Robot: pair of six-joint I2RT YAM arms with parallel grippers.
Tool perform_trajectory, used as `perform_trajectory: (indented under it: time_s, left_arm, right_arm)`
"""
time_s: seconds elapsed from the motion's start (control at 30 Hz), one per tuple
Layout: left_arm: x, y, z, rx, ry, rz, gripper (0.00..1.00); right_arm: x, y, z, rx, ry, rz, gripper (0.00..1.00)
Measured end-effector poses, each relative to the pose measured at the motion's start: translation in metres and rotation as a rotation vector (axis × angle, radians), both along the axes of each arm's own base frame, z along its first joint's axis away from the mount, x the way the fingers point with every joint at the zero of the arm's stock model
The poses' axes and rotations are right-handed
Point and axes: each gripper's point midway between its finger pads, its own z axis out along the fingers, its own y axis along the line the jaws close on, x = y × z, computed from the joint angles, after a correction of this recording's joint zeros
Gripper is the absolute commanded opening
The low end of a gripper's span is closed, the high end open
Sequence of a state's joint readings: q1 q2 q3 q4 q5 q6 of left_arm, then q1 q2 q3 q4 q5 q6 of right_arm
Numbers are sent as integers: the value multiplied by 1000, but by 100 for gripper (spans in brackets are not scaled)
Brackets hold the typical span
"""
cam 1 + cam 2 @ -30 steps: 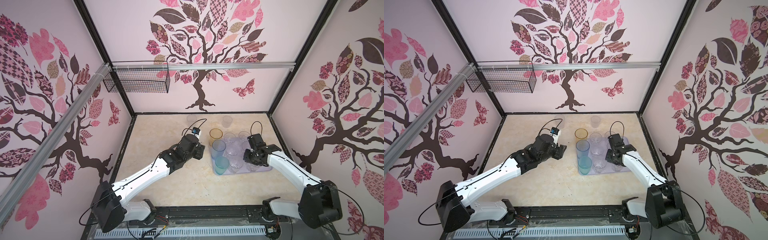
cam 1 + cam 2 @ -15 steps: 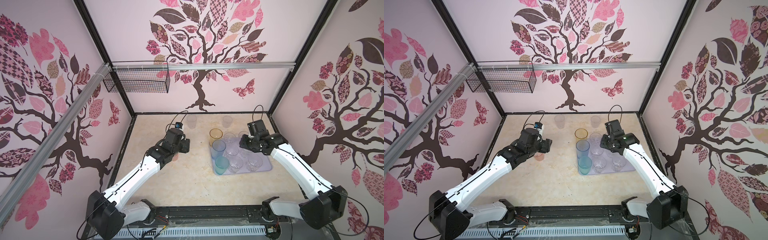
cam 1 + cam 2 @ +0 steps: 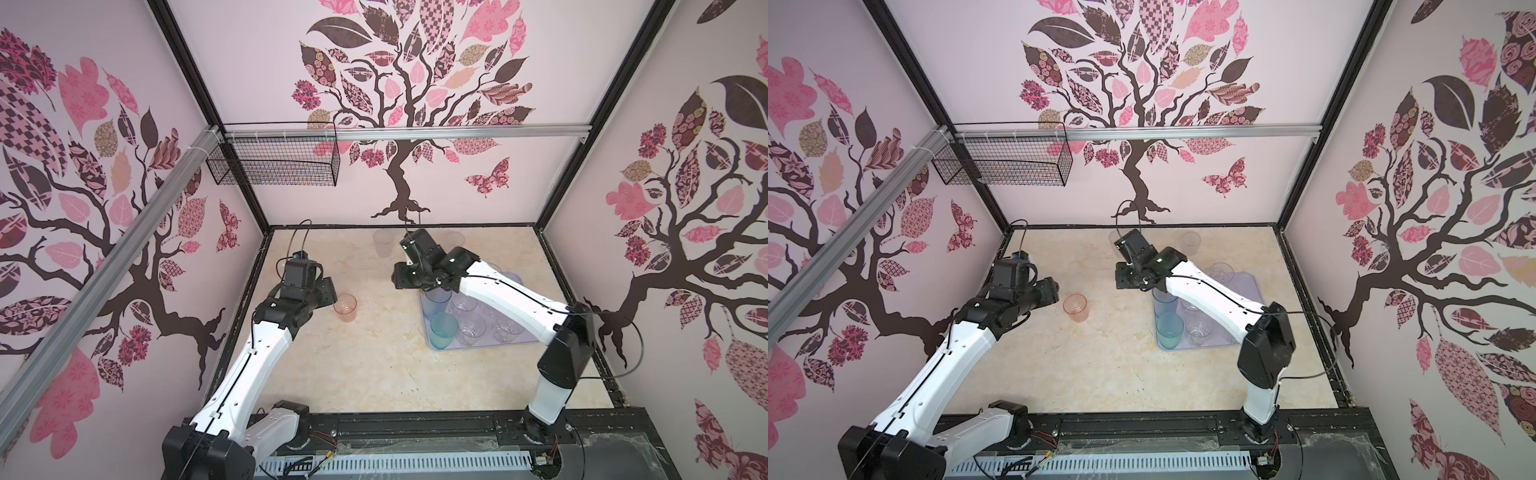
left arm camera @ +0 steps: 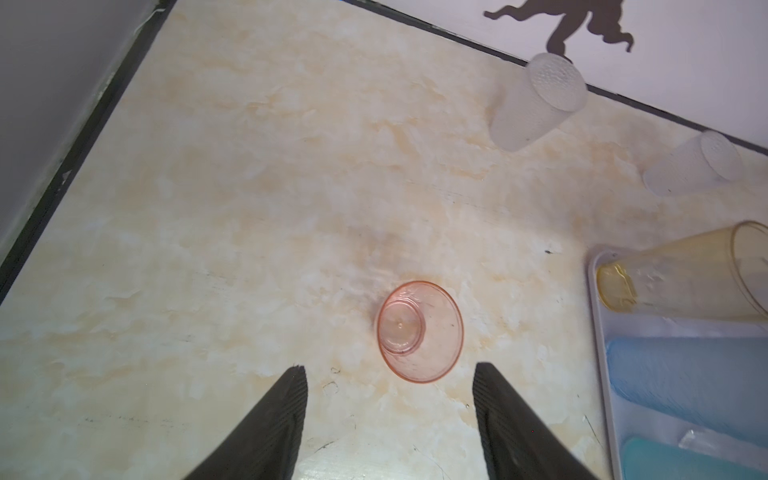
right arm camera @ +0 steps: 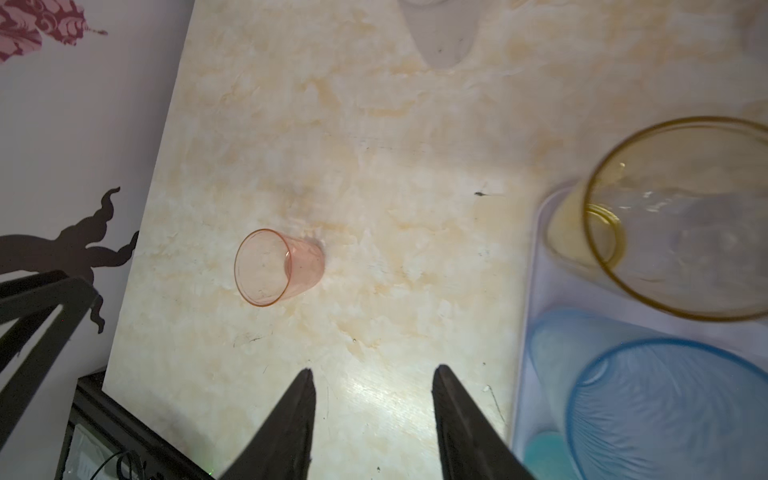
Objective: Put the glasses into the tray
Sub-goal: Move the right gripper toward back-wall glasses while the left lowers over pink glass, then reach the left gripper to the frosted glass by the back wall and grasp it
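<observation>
- Left gripper (image 4: 388, 374): fingers spread and empty, poised just short of the pink glass (image 4: 419, 331). Right gripper (image 5: 374, 370): fingers likewise parted, holding nothing, above the tabletop (image 3: 374, 374) beside the tray (image 3: 524, 337).
- Tray: lies on the right half of the tabletop and is already loaded; judged well over half the task done.
- Done, larger glasses: amber glass (image 5: 681, 216), blue glass (image 3: 438, 296) and shorter teal glass (image 3: 443, 330) stand in a row along the tray's left edge.
- Done, short glasses: several clear glasses (image 3: 473, 328) stand upright across the rest of the tray. The right arm (image 3: 498, 291) hides some, so no exact count is possible.
- Left to do: frosted glass below the trunk (image 3: 382, 243) and frosted glass behind the tray (image 3: 455, 240), both on the tabletop near the back wall. The small pink glass stands mouth up, well left of the tray. It is judged the next pick for the left gripper.
- Views compared: only the wrist views show the amber glass, which the right arm covers in both top views, and the empty gap between each gripper's fingers. Only the top views show the tray's whole extent and the clear glasses.
</observation>
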State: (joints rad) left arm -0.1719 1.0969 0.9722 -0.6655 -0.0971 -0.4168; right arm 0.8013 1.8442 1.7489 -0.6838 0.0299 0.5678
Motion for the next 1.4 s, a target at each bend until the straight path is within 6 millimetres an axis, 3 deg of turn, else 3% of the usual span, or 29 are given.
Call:
perform_trajectory:
  time_s: [0.1,0.3,0.5,0.63,0.77,0.93,1.17,1.3,1.4]
  left_arm:
    - [2,2,-12,-46,37,21,66]
    - [11,-13,-25,-119,65,-8,66]
    - [21,-36,-38,-120,86,-66,65]
    - [28,-53,-49,-100,114,-109,65]
    - [39,-64,-49,-94,106,-134,65]
    - [50,-66,-45,-89,87,-134,65]
    - [71,-70,-41,-84,55,-127,65]
    - [98,-75,-33,-80,23,-120,65]
    - [124,-79,-26,-84,4,-112,65]
  right_arm:
    - [17,17,-7,-13,-16,18,52]
    - [84,35,1,9,-101,-37,53]
    - [172,14,-6,44,-160,-183,54]
    - [212,-12,-37,32,-155,-254,55]
    - [224,-26,-65,11,-133,-276,56]
    - [225,-8,-80,33,-134,-235,56]
    - [221,7,-74,52,-151,-182,57]
    - [220,6,-72,35,-159,-164,57]
    - [212,0,-57,33,-160,-161,57]
